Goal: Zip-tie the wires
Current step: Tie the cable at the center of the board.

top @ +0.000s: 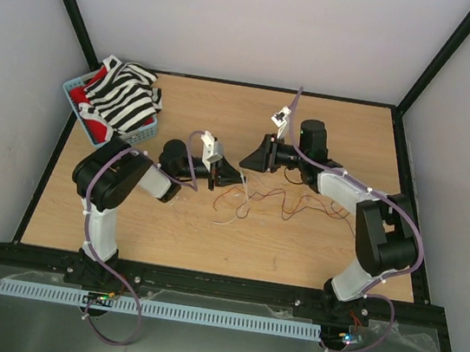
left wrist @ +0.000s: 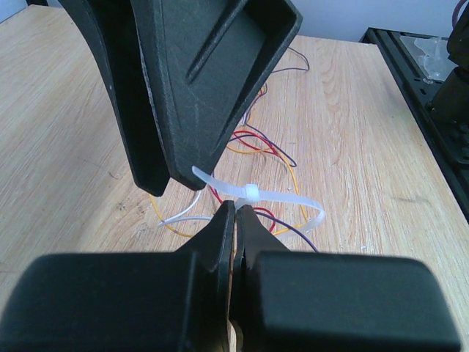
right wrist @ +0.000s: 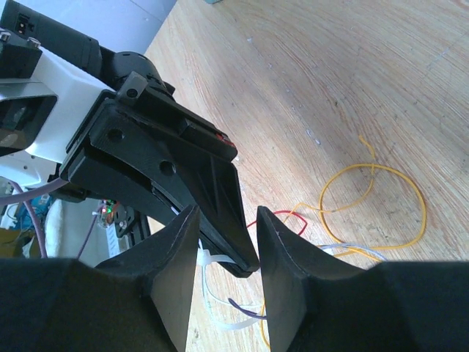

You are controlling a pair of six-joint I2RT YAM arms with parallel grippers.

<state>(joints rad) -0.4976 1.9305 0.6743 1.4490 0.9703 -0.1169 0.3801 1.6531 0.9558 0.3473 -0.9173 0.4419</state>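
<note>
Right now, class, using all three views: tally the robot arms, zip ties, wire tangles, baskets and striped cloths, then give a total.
robot arms: 2 (left arm, right arm)
zip tie: 1
wire tangle: 1
basket: 1
striped cloth: 1
Total: 6

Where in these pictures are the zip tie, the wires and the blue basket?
zip tie (left wrist: pixel 249 193): left wrist view, its locking head.
wires (right wrist: pixel 374 168): right wrist view, top of the yellow loop.
blue basket (top: pixel 73 85): top external view, its left rim.
</note>
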